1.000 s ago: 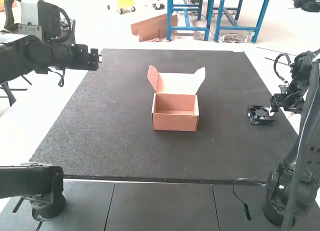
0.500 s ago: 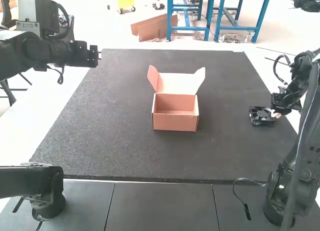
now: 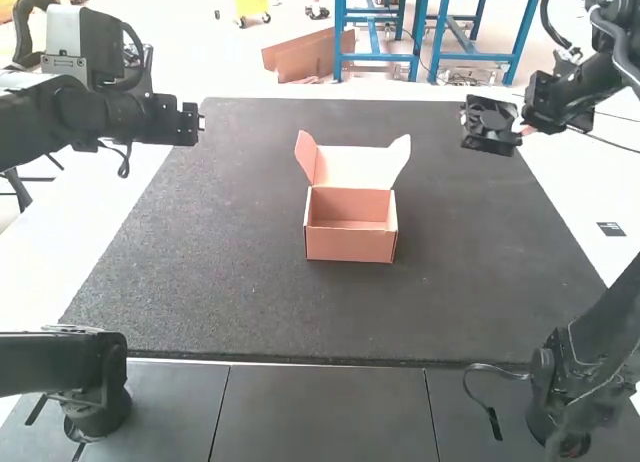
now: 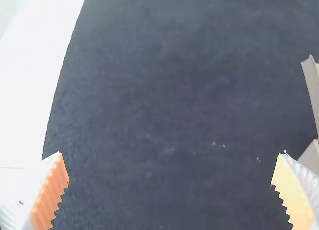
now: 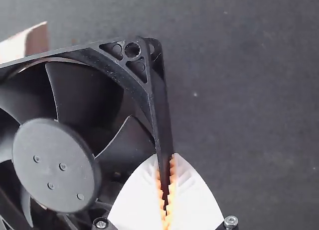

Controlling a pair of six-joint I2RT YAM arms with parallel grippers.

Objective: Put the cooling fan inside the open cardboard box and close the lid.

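Note:
The open cardboard box (image 3: 350, 225) stands in the middle of the black mat, its lid flap upright at the back. A black square cooling fan (image 3: 490, 125) hangs in the air to the back right of the box, clamped by its frame edge in my right gripper (image 3: 521, 128). In the right wrist view the fan (image 5: 75, 140) fills the left side and the right gripper (image 5: 164, 190) is shut on its rim. My left gripper (image 3: 197, 122) hovers over the mat's back left corner, left of the box. The left gripper (image 4: 169, 190) is open with nothing between its ribbed fingers.
The black mat (image 3: 230, 242) covers most of the white table (image 3: 60, 232). A corner of the box (image 4: 311, 90) shows at the edge of the left wrist view. The right arm's base (image 3: 580, 392) stands at the front right.
My right gripper has lifted the fan off the mat's right edge and carried it up and toward the back. The left arm has barely shifted.

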